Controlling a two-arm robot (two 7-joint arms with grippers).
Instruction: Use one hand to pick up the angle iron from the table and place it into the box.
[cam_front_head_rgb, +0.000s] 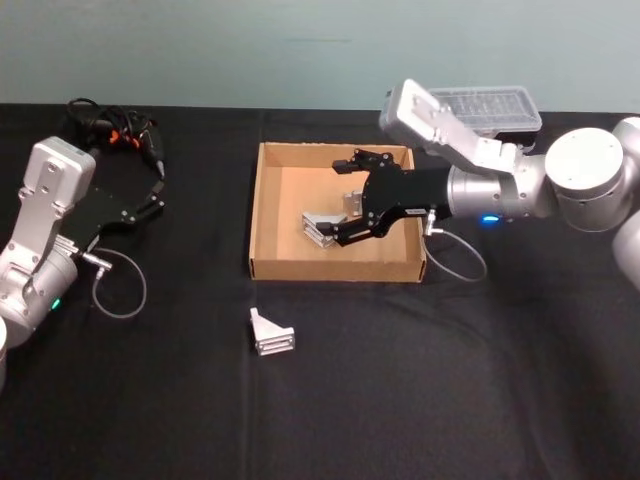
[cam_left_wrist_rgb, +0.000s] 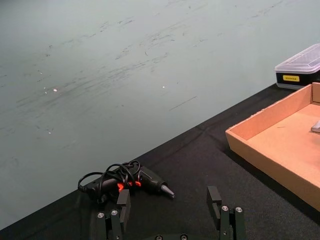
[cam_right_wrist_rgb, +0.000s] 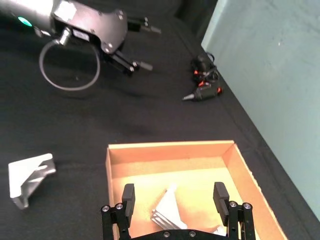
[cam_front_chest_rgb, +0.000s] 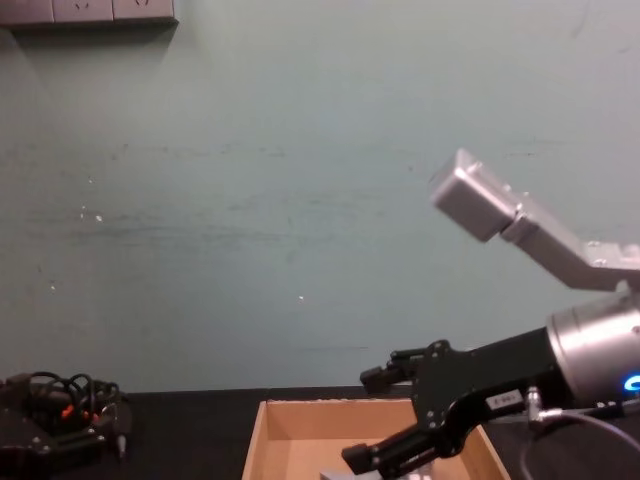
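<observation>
Presently: flat black matte table (cam_front_head_rgb: 400, 400), bearing a wide shallow tan cardboard box (cam_front_head_rgb: 335, 270) at centre. Black right gripper (cam_front_head_rgb: 345, 200) on its silver-grey arm, reaching in from the right and hovering over the box interior; jaws spread wide, nothing pinched between them. Silver ribbed angle iron (cam_front_head_rgb: 318, 228) lying on the box floor towards the front-left, directly under the spread fingers in the right wrist view (cam_right_wrist_rgb: 167, 207); contact with the lower finger cannot be told. A further piece of silver metal (cam_front_head_rgb: 355, 200) on the box floor, largely hidden by the gripper. Second silver angle iron (cam_front_head_rgb: 271, 335) on the bare table, just in front of the box's front-left corner and apart from it. Black left gripper (cam_front_head_rgb: 158, 190) at the table's left side, well apart from the box, jaws spread and empty. Black glue gun with orange trim and coiled cord (cam_front_head_rgb: 125, 135) at the far left. Small black case with clear plastic lid (cam_front_head_rgb: 490, 105) behind the box's right corner.
</observation>
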